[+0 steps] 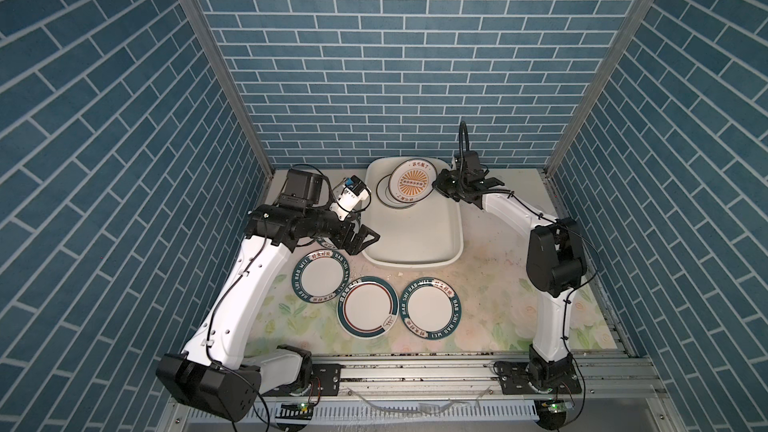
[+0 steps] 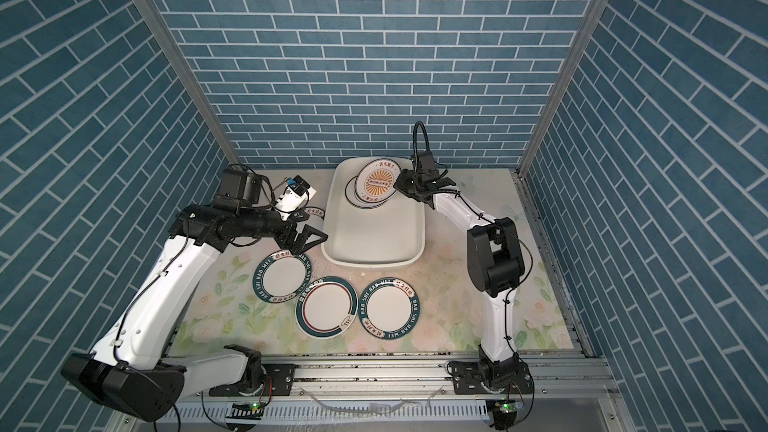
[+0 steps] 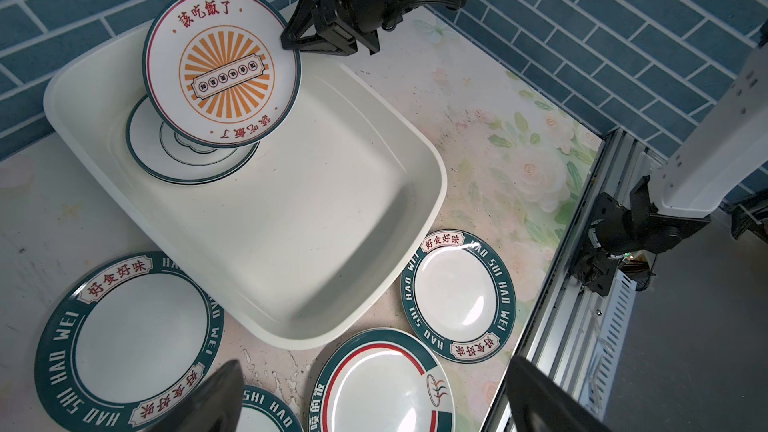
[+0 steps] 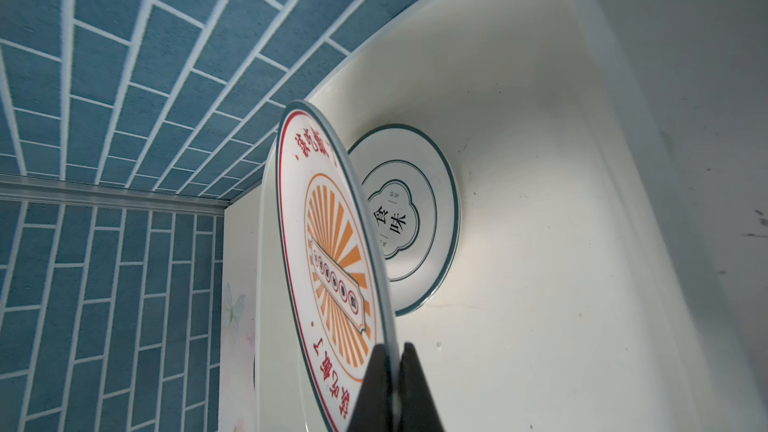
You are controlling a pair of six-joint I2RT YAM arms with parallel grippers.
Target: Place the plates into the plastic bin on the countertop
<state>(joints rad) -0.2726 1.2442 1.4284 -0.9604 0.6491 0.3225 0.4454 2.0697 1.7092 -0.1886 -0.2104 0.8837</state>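
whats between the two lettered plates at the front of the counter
The red-ringed plate lies between the left lettered plate and the right lettered plate, seen in both top views.

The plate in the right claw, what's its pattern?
The plate has an orange sunburst and red lettering; clearest in left wrist view.

bright even light in both top views, soft shadows on the bench (image 1: 490, 284), brick walls (image 1: 104, 118) bowed at frame edges, glare streaks on ringed plate (image 3: 374, 401), left hand (image 3: 374, 363) and right hand (image 4: 392, 351) dark and blurred at lower edge of wrist views, sunburst plate (image 4: 332, 251) in focus
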